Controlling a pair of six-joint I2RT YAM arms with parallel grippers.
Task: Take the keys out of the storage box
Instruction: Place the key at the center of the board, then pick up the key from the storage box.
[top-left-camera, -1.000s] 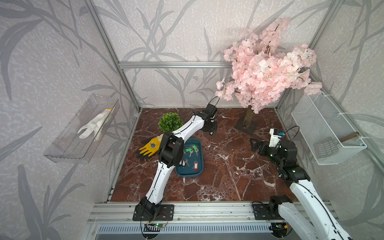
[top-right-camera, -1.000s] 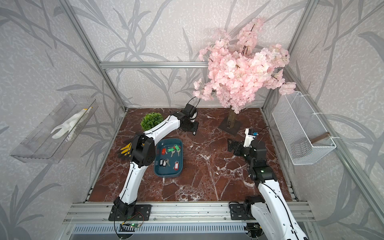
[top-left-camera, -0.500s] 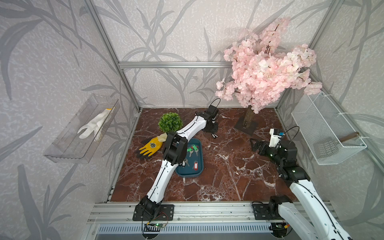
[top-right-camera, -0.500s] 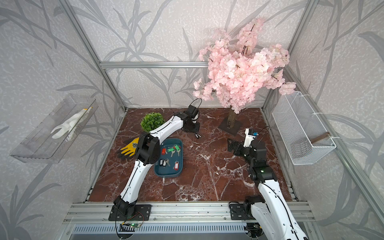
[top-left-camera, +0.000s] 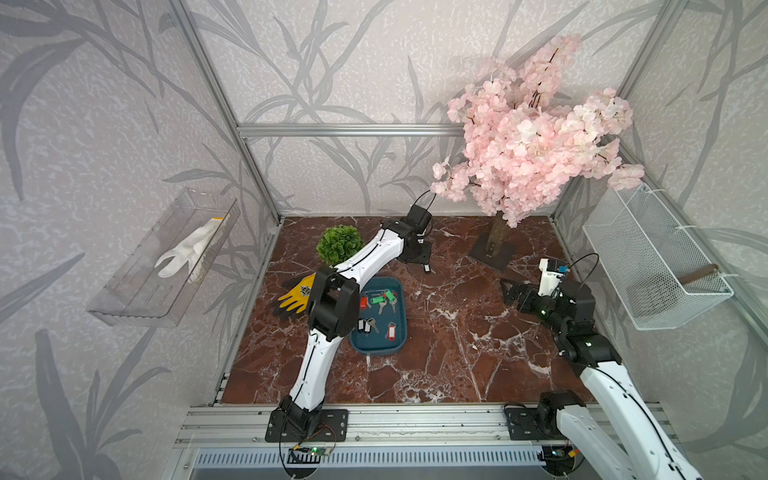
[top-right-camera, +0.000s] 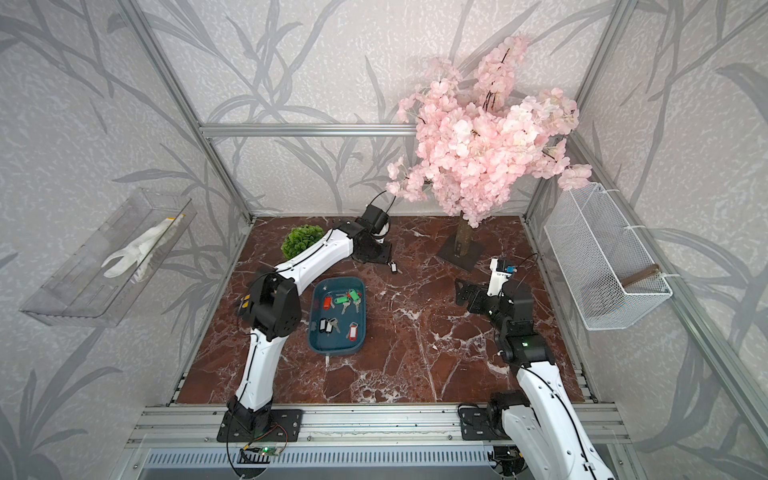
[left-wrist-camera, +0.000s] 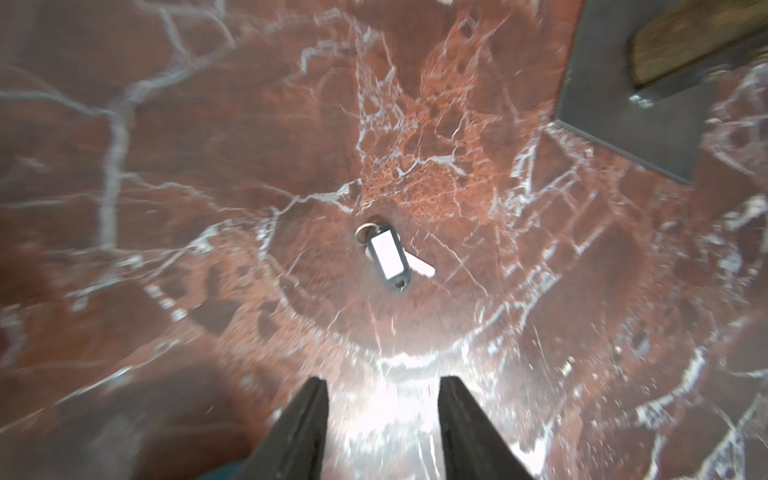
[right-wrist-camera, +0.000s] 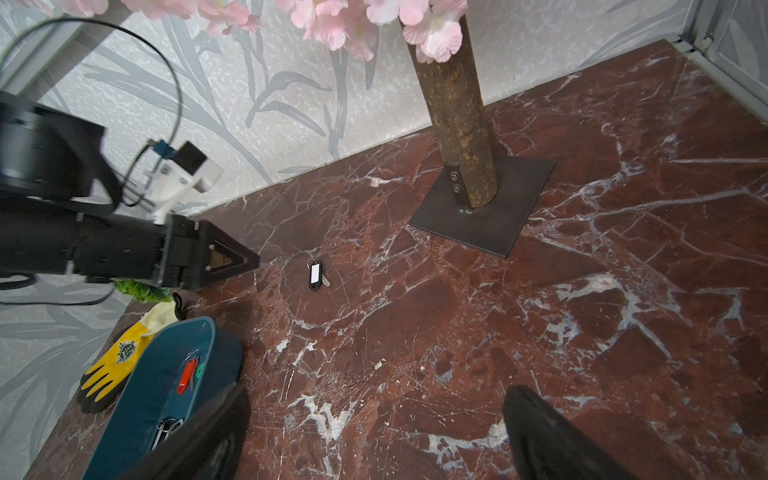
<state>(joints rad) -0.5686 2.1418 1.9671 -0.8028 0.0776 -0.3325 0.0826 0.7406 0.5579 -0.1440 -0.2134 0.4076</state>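
The dark teal storage box lies mid-table with several keys on red, green and black tags inside. One black-tagged key lies on the marble beyond the box's far end. My left gripper hovers just behind this key, open, with nothing between its fingers. My right gripper hangs wide open over bare marble at the right, holding nothing.
A pink blossom tree on a dark base plate stands at the back right. A green plant ball and a yellow glove sit left of the box. A clear bin and a wire basket hang on the side walls.
My left gripper has opened and let go of the black-tagged key, which now lies on the marble. The right arm has not moved.
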